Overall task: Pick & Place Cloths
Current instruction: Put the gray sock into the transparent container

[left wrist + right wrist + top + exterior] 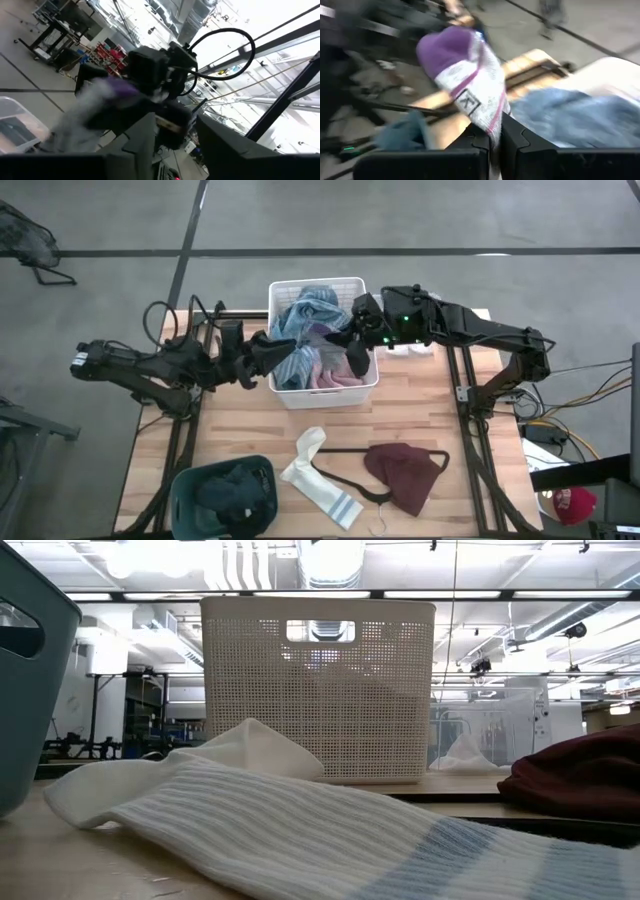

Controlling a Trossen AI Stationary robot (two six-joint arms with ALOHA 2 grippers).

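Your right gripper (495, 137) sits over the white basket (285, 395), pinched on a purple-toed grey sock (467, 82). Your left gripper (262, 358) is at the basket's left rim, partly open. Blue-grey cloth (305, 310) fills the basket.

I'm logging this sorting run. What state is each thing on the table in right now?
White perforated plastic basket: upright, heaped with cloths.
Blue-grey denim cloth: piled in the basket.
Purple-toed white sock: lifted, pinched by the right gripper.
Left gripper: at the basket's left wall, partly open and empty.
White blue-striped sock: lying flat.
Maroon cloth: crumpled on the table.
Teal plastic bin: upright, holding dark cloths.
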